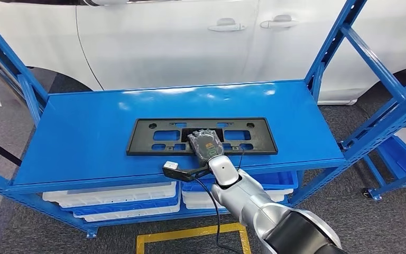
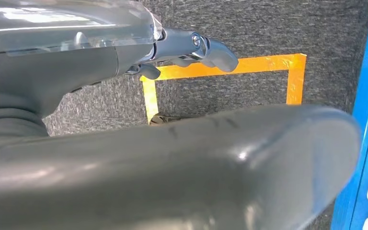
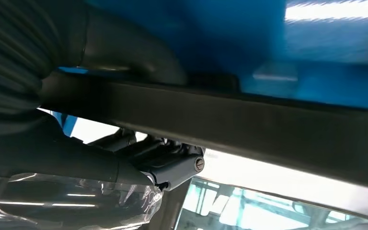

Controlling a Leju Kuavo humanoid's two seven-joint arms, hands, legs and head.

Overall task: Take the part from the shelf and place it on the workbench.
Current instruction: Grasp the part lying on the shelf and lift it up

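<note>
One black rectangular part point(image 1: 201, 136) is held centre-front, just above the blue shelf point(image 1: 84, 132). Right hand point(image 1: 207, 145) rests over the part's near edge; in the right wrist view thumb above, fingers point(image 3: 172, 165) below the edge, i.e. grasping it. Left hand point(image 2: 191, 50) hangs over carpet w/ one orange tape outline point(image 2: 220, 72), fingers extended, holding nothing. Several trays point(image 1: 121, 198) below the shelf.

The right hand point(image 1: 207, 146) is stretched forward, fingers clasped; the left hand point(image 2: 191, 50) hangs down, fingers extended.
</note>
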